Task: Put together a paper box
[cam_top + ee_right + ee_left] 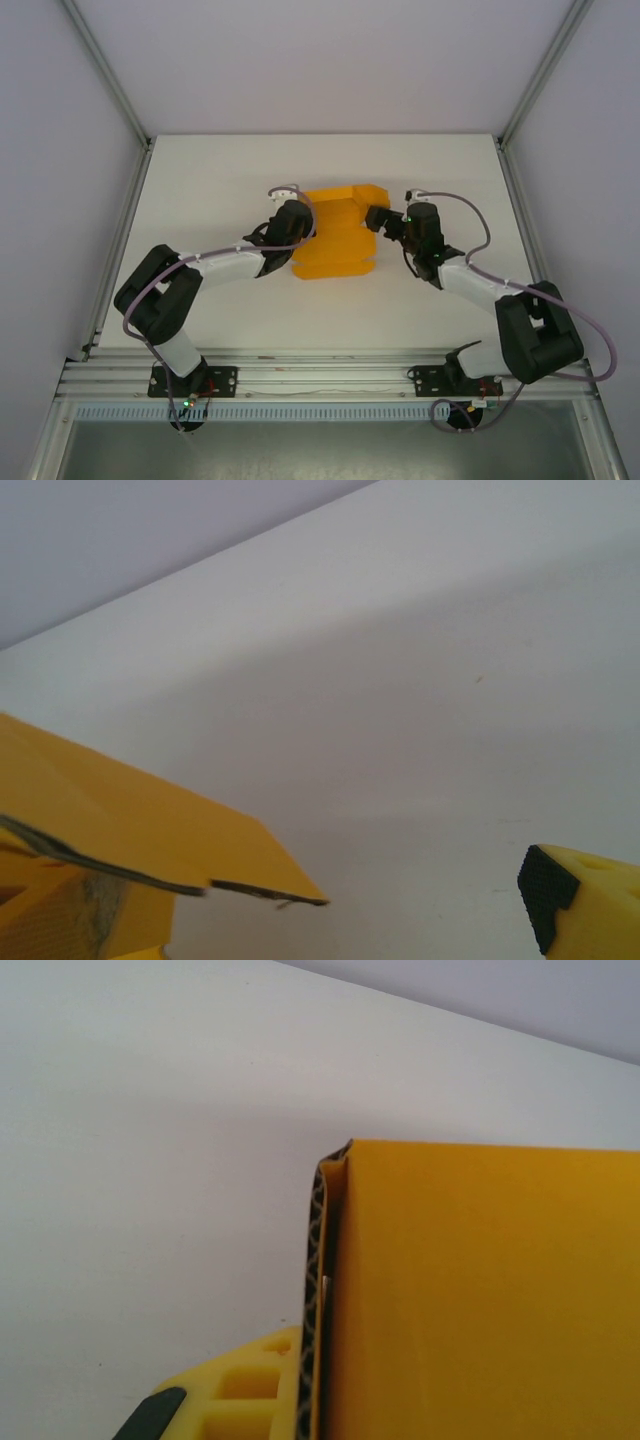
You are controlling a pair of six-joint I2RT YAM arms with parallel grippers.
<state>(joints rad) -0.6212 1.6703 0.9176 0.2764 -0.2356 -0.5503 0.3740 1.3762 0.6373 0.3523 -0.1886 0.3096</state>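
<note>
Left gripper point(303, 228): jaws closed on the left wall of the paper box point(340, 235). In the left wrist view a patterned strip is the cut edge of the upright orange card. Right gripper point(378, 218): jaws wide apart at the box's right side. A flap edge lies over one finger, and the other finger point(575, 905) is clear of the card. The box sits partly folded at the middle of the table point(220, 170), between both grippers.

the paper box point(335, 240) lies on the table point(200, 190), left gripper point(305, 225) at its left edge, right gripper point(376, 218) at its right.
</note>
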